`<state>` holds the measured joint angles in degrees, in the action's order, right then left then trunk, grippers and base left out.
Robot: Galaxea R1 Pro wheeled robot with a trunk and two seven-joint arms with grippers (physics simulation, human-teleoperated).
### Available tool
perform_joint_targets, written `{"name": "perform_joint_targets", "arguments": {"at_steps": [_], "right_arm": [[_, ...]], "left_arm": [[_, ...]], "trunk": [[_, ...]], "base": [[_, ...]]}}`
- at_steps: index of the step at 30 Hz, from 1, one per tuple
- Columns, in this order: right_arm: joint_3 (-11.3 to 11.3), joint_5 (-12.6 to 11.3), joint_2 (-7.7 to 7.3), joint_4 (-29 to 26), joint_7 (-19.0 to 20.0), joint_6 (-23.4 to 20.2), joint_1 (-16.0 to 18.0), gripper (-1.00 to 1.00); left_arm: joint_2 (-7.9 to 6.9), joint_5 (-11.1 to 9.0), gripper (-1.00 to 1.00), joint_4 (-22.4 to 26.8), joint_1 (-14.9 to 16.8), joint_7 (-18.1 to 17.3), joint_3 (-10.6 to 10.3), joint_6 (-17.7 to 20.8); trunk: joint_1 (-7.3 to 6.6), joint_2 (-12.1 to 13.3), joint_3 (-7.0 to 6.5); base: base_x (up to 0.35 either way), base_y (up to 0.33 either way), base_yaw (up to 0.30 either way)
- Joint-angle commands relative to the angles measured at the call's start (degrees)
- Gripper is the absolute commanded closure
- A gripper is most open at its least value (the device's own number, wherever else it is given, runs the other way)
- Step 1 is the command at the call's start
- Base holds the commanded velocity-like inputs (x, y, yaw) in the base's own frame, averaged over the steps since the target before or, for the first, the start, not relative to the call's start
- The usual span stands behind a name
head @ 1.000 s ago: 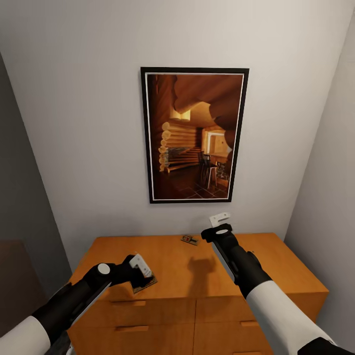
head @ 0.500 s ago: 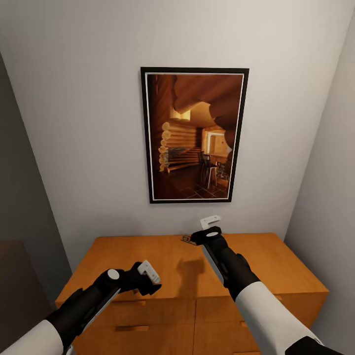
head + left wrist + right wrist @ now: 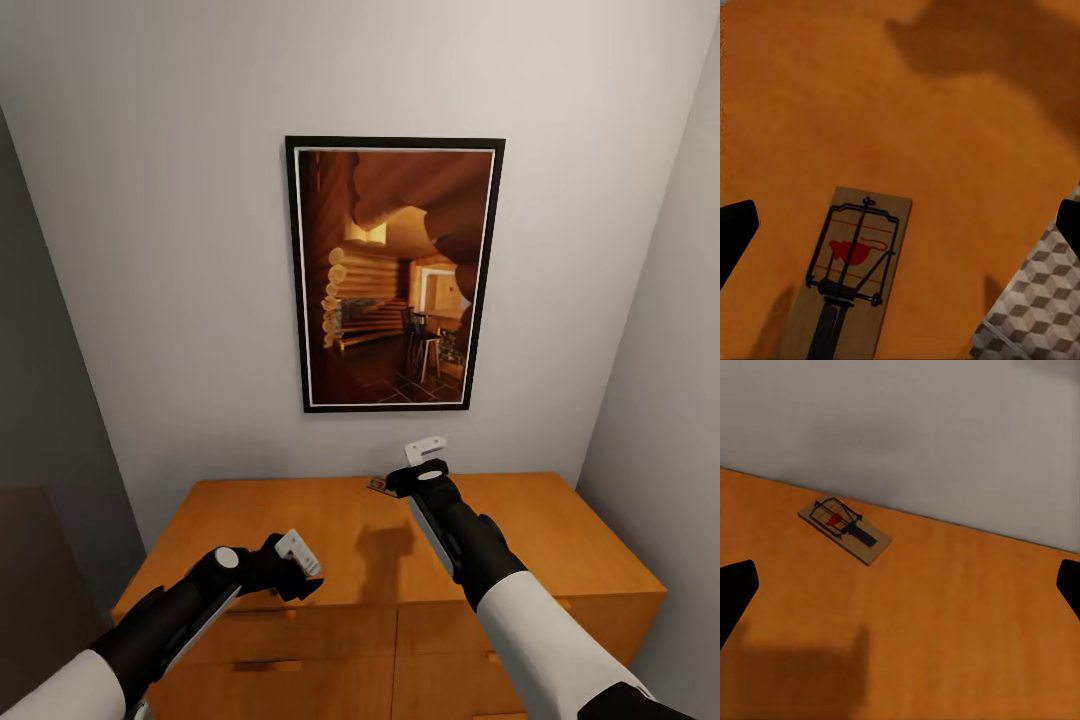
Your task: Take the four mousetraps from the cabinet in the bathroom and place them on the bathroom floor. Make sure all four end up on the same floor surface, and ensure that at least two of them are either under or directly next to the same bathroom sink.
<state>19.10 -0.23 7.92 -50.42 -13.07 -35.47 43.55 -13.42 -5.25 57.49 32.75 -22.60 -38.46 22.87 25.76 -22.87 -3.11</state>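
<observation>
Orange-brown cabinet (image 3: 560,530) against white wall (image 3: 150,250)

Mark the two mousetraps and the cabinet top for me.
near mousetrap (image 3: 849,279), left wrist view, its board.
far mousetrap (image 3: 844,530), right wrist view, board middle.
cabinet (image 3: 540,515), head view, bare top right of the arm.

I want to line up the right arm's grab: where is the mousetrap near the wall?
The mousetrap lies flat on the cabinet top near its rear edge by the wall, ahead of the right gripper; in the head view that gripper mostly hides it.
</observation>
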Motion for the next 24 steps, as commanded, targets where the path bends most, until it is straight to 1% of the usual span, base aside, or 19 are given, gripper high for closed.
{"name": "perform_joint_targets", "arguments": {"at_steps": [1, 7, 10, 14, 24], "right_arm": [[0.2, 0.0, -0.02, 0.0, -0.3, -0.3, 0.0, -1.0], [0.2, 0.0, -0.01, 0.0, -0.3, -0.3, 0.0, -1.0], [0.2, 0.0, -0.01, 0.0, -0.3, -0.3, 0.0, -1.0], [0.2, 0.0, -0.01, 0.0, -0.3, -0.3, 0.0, -1.0], [0.2, 0.0, -0.01, 0.0, -0.3, -0.3, 0.0, -1.0]], "left_arm": [[-0.12, -0.6, -1.0, 0.1, 0.0, 0.1, -0.1, 0.5], [-1.35, -0.6, -1.0, 0.1, 0.0, 0.1, 0.1, 0.4], [-1.64, -0.6, -1.0, 0.1, 0.0, 0.1, 0.2, 0.4], [-1.85, -0.6, -1.0, 0.1, 0.0, 0.1, 0.2, 0.3], [-1.87, -0.6, -1.0, 0.0, 0.0, 0.2, 0.2, 0.3]], "trunk": [[0.03, -0.1, 0.03], [0.03, -0.1, 0.03], [0.03, -0.1, 0.03], [0.03, -0.1, 0.03], [0.03, -0.1, 0.03]], "base": [[0.0, 0.0, 0.0], [0.0, 0.0, 0.0], [0.0, 0.0, 0.0], [0.0, 0.0, 0.0], [0.0, 0.0, 0.0]]}}
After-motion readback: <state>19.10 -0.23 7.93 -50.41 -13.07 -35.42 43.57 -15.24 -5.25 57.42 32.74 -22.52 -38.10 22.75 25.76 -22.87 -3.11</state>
